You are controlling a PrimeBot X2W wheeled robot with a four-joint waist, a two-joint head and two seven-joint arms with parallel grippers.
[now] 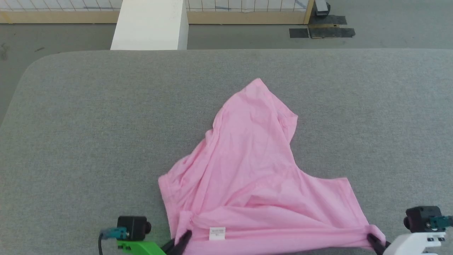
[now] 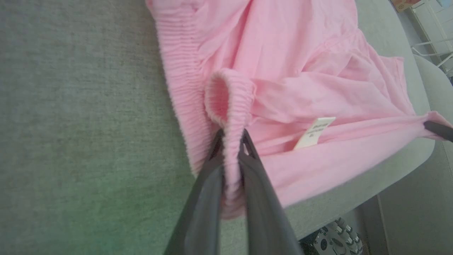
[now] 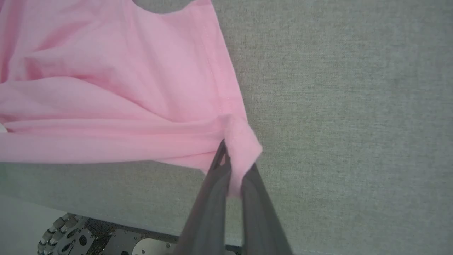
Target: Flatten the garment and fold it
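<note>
The light pink garment (image 1: 247,170) lies spread on the grey table (image 1: 88,124), with one leg reaching toward the far side. Its near edge is stretched taut between my two grippers, and the white label (image 1: 217,233) sits on that edge. My left gripper (image 1: 184,238) is shut on the ribbed elastic waistband (image 2: 231,141) at the near left corner. My right gripper (image 1: 371,239) is shut on the near right corner (image 3: 240,141) of the cloth. The label (image 2: 314,132) also appears in the left wrist view, just right of my fingers.
A white pillar (image 1: 150,24) stands beyond the table's far edge, in front of a wire fence with a wooden base (image 1: 247,16). The table's near edge (image 3: 106,198) lies close below the stretched cloth, and the robot's wheeled base (image 3: 63,230) sits under it.
</note>
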